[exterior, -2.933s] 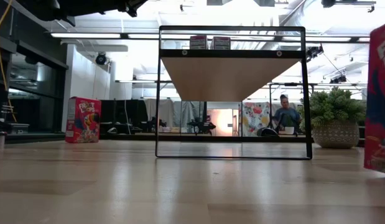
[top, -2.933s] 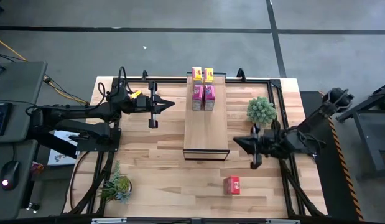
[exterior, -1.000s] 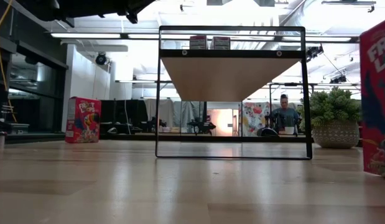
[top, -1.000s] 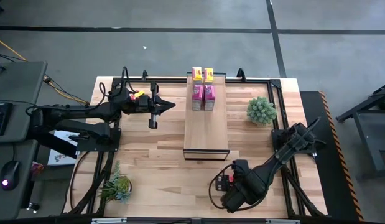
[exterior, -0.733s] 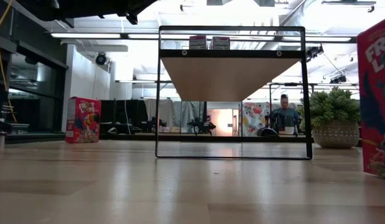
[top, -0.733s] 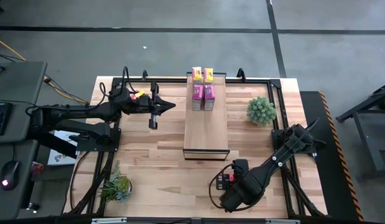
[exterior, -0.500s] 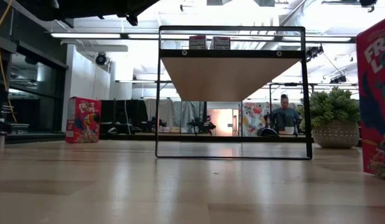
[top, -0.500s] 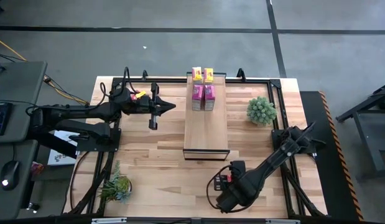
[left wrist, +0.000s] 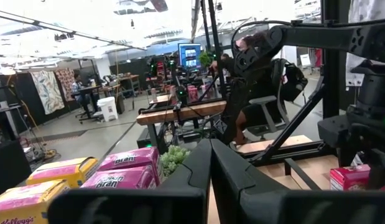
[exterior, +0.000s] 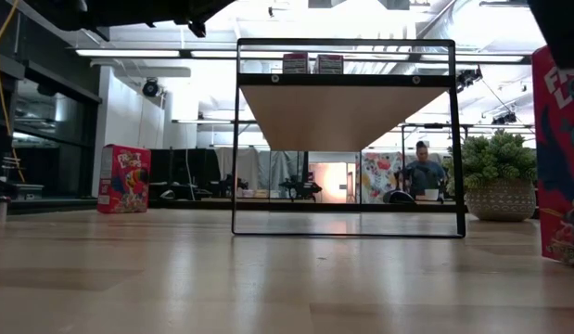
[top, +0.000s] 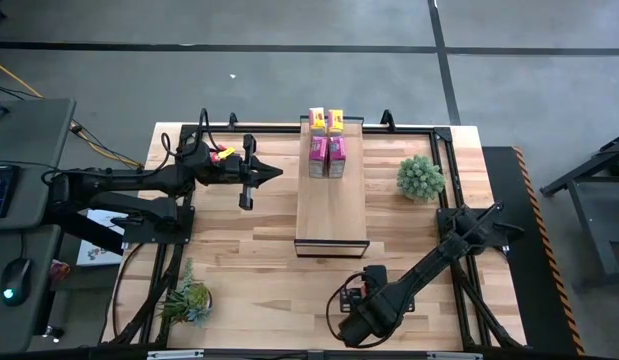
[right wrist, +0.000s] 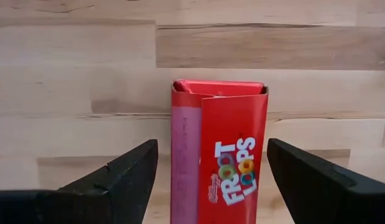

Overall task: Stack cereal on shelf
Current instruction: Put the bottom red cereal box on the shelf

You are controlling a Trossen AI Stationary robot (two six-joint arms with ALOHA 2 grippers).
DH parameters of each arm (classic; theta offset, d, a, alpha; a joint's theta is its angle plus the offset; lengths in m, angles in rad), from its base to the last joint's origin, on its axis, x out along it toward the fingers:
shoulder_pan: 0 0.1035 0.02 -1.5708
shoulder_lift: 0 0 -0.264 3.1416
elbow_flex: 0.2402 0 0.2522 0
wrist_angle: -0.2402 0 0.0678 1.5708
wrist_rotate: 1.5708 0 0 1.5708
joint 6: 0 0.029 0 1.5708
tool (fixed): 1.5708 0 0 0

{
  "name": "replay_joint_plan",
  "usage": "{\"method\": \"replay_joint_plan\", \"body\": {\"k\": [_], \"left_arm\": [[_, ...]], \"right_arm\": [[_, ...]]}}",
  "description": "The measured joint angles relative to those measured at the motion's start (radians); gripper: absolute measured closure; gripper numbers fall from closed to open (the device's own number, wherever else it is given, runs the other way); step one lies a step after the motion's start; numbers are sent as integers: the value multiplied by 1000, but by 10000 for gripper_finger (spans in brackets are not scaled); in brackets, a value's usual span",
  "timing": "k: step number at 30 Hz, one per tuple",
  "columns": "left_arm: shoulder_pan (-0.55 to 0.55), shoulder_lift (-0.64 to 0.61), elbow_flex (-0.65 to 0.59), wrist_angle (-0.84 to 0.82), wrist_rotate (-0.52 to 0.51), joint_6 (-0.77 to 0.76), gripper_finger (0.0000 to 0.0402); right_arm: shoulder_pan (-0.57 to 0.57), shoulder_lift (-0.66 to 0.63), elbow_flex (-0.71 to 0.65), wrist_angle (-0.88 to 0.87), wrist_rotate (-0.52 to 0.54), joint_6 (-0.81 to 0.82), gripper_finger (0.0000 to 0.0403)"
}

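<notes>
A red cereal box (right wrist: 220,149) stands upright on the tabletop near its front edge, right of centre (top: 362,291). My right gripper (right wrist: 212,146) is open, with one finger on each side of the box. Two yellow boxes (top: 326,121) and two pink ones (top: 327,157) stand at the far end of the shelf (top: 331,205). In the low view another red box (exterior: 124,178) stands on the tabletop at the left. My left gripper (top: 246,192) is shut with nothing in it, above the table left of the shelf. My right gripper straddles the red box's two broad sides, coming from above and the near side. One fingertip (right wrist: 276,149) lines up with the box's side edge (right wrist: 264,140); I cannot tell whether it touches. The other fingertip stands apart from the box, which rests on the table.
A potted plant (top: 420,177) stands right of the shelf and another (top: 187,300) at the front left. The shelf's dark frame (exterior: 238,139) holds its board above the tabletop. Bare wood lies between the shelf's near end and the red box.
My right gripper has moved a little toward the table's left and near edges, staying open around the red box. My left arm has kept still.
</notes>
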Motion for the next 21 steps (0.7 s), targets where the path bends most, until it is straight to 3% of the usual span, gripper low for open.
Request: {"method": "replay_joint_plan", "body": {"k": [15,21], "left_arm": [[0,0,1,5,0,2,401],[0,0,1,6,0,2,401]], "right_arm": [[-6,46,0,-11,29,-11,109],[-12,46,0,-11,28,-18,141]]}}
